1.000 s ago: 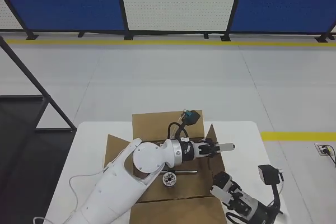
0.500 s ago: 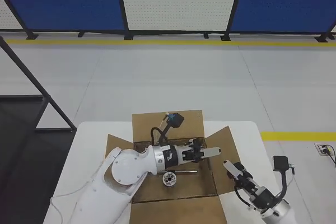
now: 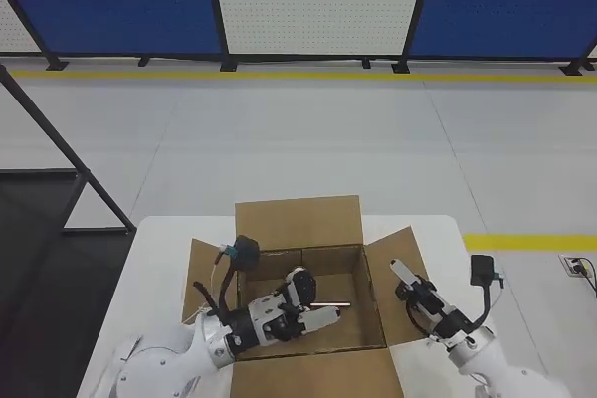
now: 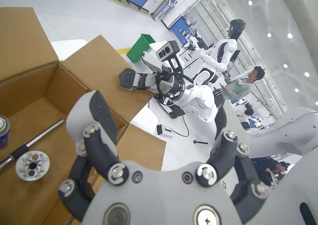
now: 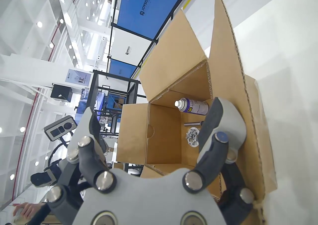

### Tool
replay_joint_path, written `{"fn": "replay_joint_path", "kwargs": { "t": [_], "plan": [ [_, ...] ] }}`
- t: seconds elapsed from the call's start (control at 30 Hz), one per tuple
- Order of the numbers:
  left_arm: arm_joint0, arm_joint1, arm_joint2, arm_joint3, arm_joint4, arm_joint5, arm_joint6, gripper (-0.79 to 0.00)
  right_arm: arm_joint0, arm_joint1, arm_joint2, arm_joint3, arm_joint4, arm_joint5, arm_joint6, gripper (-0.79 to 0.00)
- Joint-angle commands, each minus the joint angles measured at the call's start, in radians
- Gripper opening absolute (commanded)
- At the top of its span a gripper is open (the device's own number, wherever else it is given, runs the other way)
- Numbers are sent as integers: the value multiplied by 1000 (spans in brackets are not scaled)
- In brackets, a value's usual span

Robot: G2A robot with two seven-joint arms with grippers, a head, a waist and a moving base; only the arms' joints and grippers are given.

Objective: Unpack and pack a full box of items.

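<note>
An open cardboard box (image 3: 298, 219) stands on the white table with its flaps spread. Inside lie a purple-labelled spray can (image 5: 195, 107), a thin metal rod (image 3: 330, 304) (image 4: 37, 137) and a round metal disc (image 4: 32, 165) (image 5: 192, 137). My left gripper (image 3: 313, 298) (image 4: 161, 116) hangs open over the front half of the box, above the disc and rod, holding nothing. My right gripper (image 3: 410, 282) (image 5: 156, 121) is open and empty above the box's right flap (image 3: 398, 261), outside the box wall.
The white table (image 3: 159, 249) has bare room to the left and right of the box. A front flap (image 3: 313, 373) lies toward me. A green bin (image 4: 139, 48) stands on the floor beyond the table.
My left arm has drawn back from the box's right side to its front left, gripper still open. My right gripper has moved a little along the right flap.
</note>
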Motion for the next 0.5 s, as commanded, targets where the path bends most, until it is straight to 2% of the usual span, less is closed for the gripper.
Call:
{"fn": "replay_joint_path", "kwargs": {
  "t": [0.0, 0.17, 0.3, 0.47],
  "plan": [
    [35, 3, -18, -19, -2, -38, 38, 0, 1, 1, 2, 4, 1, 3, -1, 0],
    [129, 5, -63, -47, -4, -152, 189, 0, 0, 3, 6, 12, 6, 15, -1, 0],
    [224, 4, -107, -52, -22, -233, 329, 0, 2, 5, 11, 10, 6, 69, 2, 0],
    [224, 4, -107, -52, -22, -233, 329, 0, 3, 5, 11, 8, 4, 78, -2, 0]
  ]
}}
